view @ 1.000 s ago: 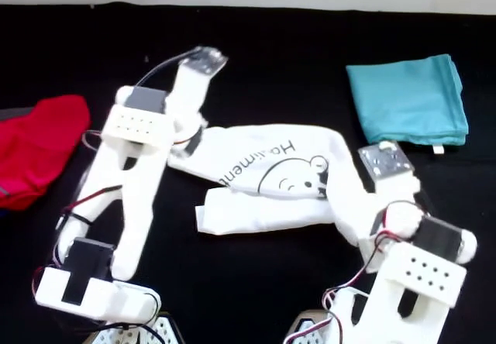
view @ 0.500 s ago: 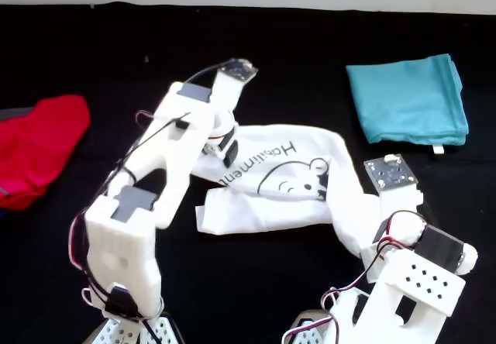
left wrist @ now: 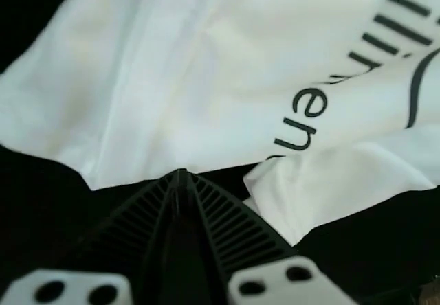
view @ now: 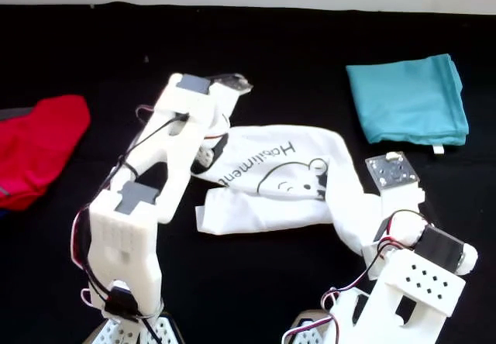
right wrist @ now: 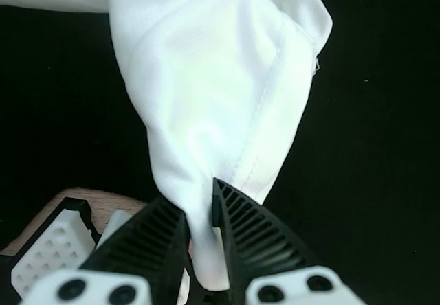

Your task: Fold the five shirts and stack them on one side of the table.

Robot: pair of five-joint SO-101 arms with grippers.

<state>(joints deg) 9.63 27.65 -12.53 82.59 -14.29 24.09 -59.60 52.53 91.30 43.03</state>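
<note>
From above, the white shirt [view: 271, 173] lies half-bunched on the black table [view: 310, 42]. One end is under the left arm [view: 167, 158] and a narrow end is drawn toward the right arm [view: 418, 270]. A folded teal shirt [view: 408, 100] sits well beyond the right arm's fingers, and a crumpled red shirt [view: 39, 146] lies well off to the outer side of the left arm's. In the left wrist view, the left gripper [left wrist: 180, 176] has its fingers pressed together with nothing visibly between them. The shirt's edge lies just past the tips, with its printed lettering farther on. In the right wrist view, the right gripper [right wrist: 199, 200] is nipped nearly closed on a gathered fold of the white cloth, which fans out ahead of the fingertips. The risk, as I judge it, is a one-sided pull: with the right fingers alone gripping, any drag would slide and twist the whole shirt rather than fold it. The pinch is narrow, so the cloth could slip free, and the closed left tips could snag the edge and rumple it.
</note>
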